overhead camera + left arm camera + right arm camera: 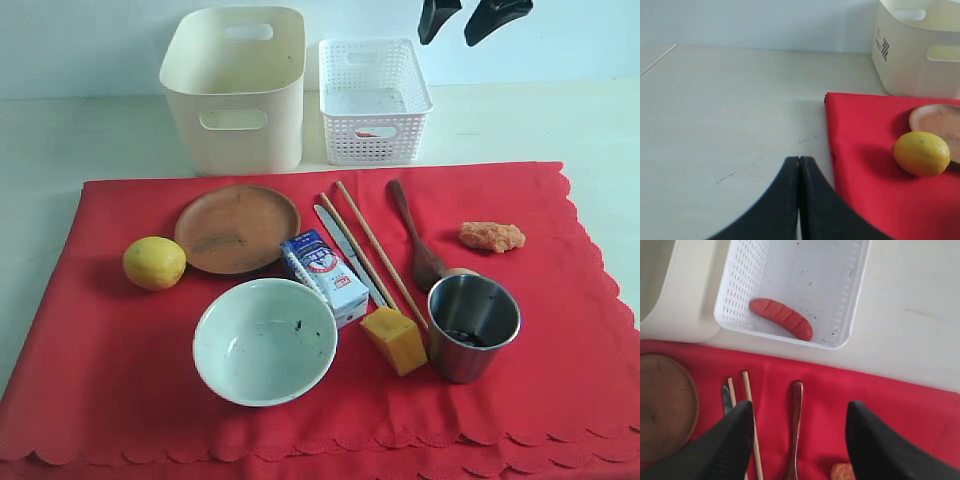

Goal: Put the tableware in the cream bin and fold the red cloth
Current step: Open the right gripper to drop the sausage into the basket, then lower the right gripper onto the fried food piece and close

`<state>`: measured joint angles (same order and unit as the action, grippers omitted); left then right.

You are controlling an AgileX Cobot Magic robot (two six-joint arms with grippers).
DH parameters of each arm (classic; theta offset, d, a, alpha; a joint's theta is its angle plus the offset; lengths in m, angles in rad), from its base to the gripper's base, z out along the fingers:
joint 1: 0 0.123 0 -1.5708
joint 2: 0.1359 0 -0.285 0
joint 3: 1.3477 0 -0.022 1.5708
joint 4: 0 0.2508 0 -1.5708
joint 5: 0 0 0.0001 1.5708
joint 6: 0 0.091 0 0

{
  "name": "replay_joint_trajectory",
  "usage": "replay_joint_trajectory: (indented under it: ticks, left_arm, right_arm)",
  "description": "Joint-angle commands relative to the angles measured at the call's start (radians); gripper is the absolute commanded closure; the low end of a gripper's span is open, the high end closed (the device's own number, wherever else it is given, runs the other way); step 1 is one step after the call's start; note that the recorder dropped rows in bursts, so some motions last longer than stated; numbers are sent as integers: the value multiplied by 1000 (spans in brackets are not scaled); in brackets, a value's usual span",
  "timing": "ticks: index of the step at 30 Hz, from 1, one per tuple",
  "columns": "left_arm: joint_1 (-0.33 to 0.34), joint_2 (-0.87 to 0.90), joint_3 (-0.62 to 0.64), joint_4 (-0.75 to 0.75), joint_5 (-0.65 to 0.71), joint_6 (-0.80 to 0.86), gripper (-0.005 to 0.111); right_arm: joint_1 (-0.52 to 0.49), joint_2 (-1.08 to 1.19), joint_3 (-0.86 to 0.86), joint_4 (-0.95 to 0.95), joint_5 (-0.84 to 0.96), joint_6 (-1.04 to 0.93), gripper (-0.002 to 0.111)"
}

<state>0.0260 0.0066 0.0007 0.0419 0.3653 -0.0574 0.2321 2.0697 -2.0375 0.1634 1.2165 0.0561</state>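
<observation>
The red cloth (100,350) covers the table front. On it lie a brown plate (237,228), a pale bowl (264,340), a steel cup (472,325), a knife (335,240), chopsticks (370,245) and a dark wooden spoon (415,240). The cream bin (233,90) stands behind the cloth. My right gripper (800,407) hangs open high above the spoon handle (796,415), holding nothing. My left gripper (799,160) is shut and empty over bare table, beside the cloth's edge (832,150); the exterior view does not show it.
A white lattice basket (372,100) beside the bin holds a red sausage (782,318). A lemon (154,262), a milk carton (324,275), an orange block (393,340) and an orange fried piece (491,236) also lie on the cloth.
</observation>
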Motion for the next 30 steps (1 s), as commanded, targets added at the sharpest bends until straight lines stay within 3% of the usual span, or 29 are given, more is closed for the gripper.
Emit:
replay_joint_trajectory:
  ticks: [1, 19, 30]
  left_arm:
    - [2, -7, -1, -5, -12, 3, 107]
    - [2, -7, -1, -5, -12, 3, 107]
    - [2, -7, -1, -5, -12, 3, 107]
  right_arm:
    - [1, -79, 71, -13, -41, 4, 54]
    - [1, -368, 523, -119, -202, -162, 54]
    - [1, -400, 723, -119, -296, -183, 54]
